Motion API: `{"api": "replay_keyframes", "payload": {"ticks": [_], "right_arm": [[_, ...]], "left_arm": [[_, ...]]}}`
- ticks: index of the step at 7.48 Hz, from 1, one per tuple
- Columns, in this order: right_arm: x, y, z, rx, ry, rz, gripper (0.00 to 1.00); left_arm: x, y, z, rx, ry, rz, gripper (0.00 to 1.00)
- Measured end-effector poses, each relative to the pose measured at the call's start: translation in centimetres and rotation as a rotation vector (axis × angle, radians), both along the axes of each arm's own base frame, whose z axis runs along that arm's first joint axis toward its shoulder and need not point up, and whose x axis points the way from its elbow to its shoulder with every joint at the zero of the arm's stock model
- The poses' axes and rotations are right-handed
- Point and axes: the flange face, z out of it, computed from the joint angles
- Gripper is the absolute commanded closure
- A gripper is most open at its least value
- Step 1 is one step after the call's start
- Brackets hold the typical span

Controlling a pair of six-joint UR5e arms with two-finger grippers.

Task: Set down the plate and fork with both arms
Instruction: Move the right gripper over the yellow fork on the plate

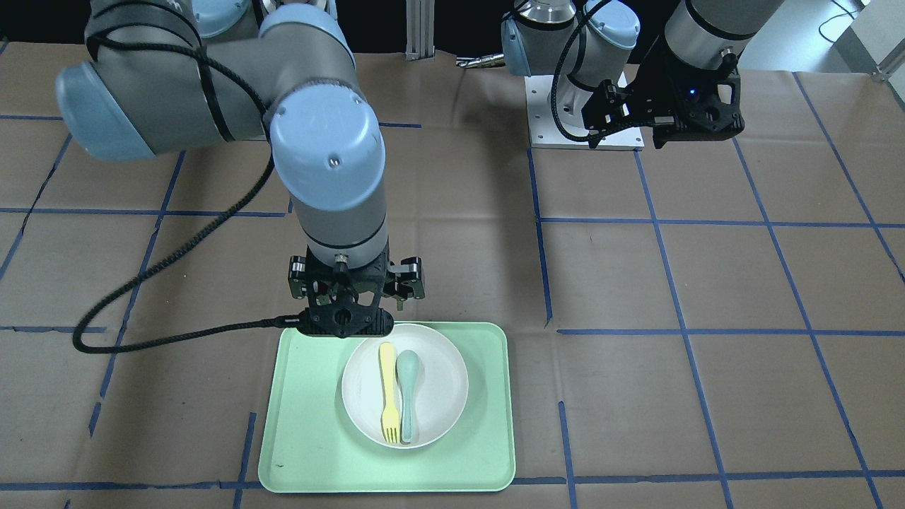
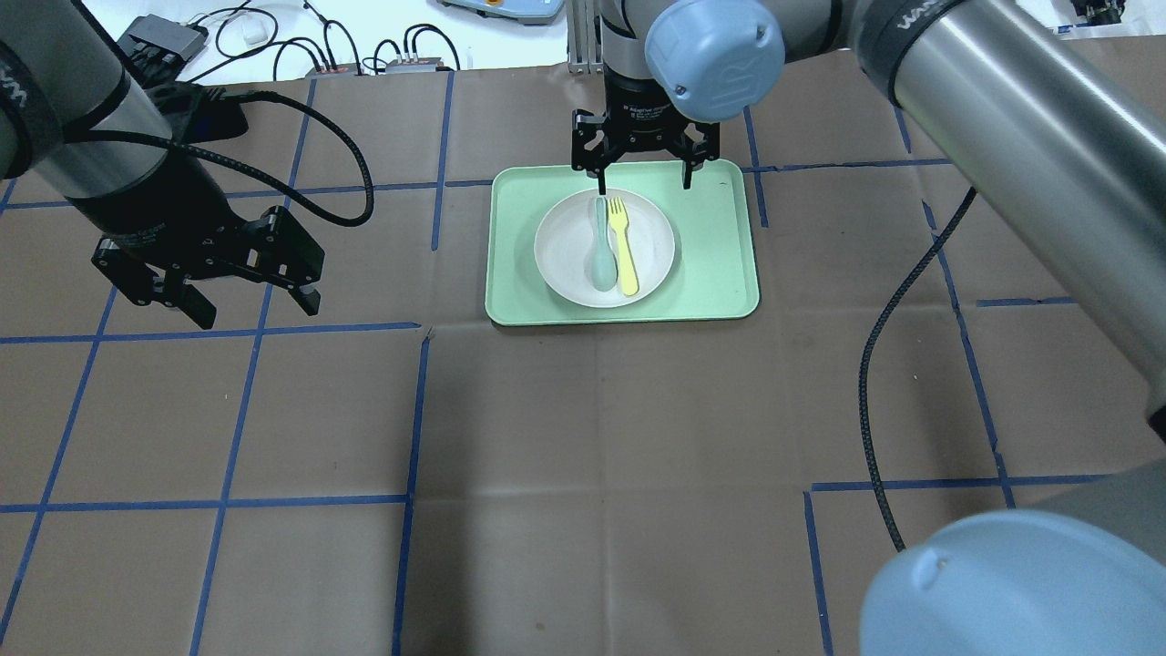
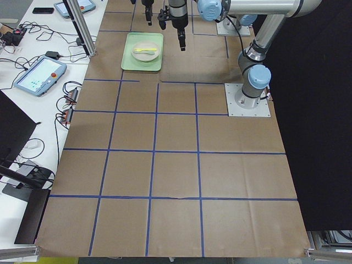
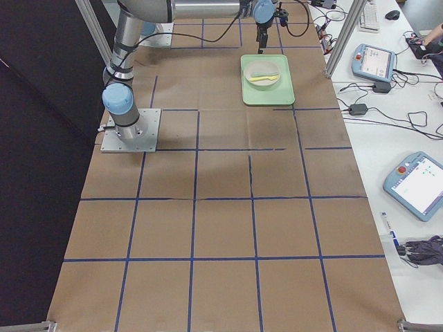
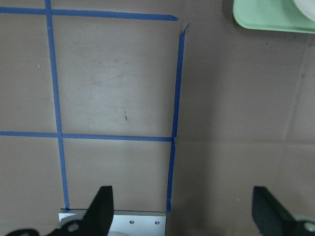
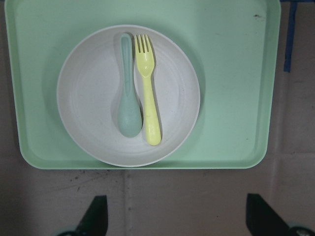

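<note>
Brown-papered table (image 2: 583, 437); right arm's (image 2: 1002, 118) wrist label (image 2: 645, 113) illegible.

Light is even & bright from overhead in all views, no hard shadows: just a soft dark patch on the brown paper (image 1: 452, 240) below the right arm (image 1: 332, 184), plus faint shade on the tray (image 6: 231, 73) along the plate (image 6: 88, 98) rim. Mild glare on the arm's blue joint cap (image 1: 327, 138). Wrist views are duller & a bit soft, w/ the right gripper (image 6: 177, 223) fingertips (image 6: 97, 216) dark & out of focus at the bottom edge. Side views are wide, far-end detail is lost, plate nearly washed out, surroundings partly black.
</note>
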Motion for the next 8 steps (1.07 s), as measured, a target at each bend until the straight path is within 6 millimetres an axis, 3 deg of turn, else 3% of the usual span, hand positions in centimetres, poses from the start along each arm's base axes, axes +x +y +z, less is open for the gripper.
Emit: {"api": "replay_keyframes", "payload": {"ticks": [2, 4, 8], "right_arm": [[0.1, -1.2, -4.4, -0.013, 0.001, 0.002, 0.01], [0.2, -2.6, -7.6, -0.059, -0.004, -0.001, 0.05], [0.6, -4.0, -11.4, -0.077, -0.008, -0.002, 0.36]], "left_arm": [[0.0, -0.5, -0.3, -0.014, -0.001, -0.002, 0.0], [0.0, -0.9, -0.2, -0.021, -0.009, -0.006, 0.0], [-1.4, -1.0, -0.1, -0.045, -0.041, -0.039, 0.0]]}}
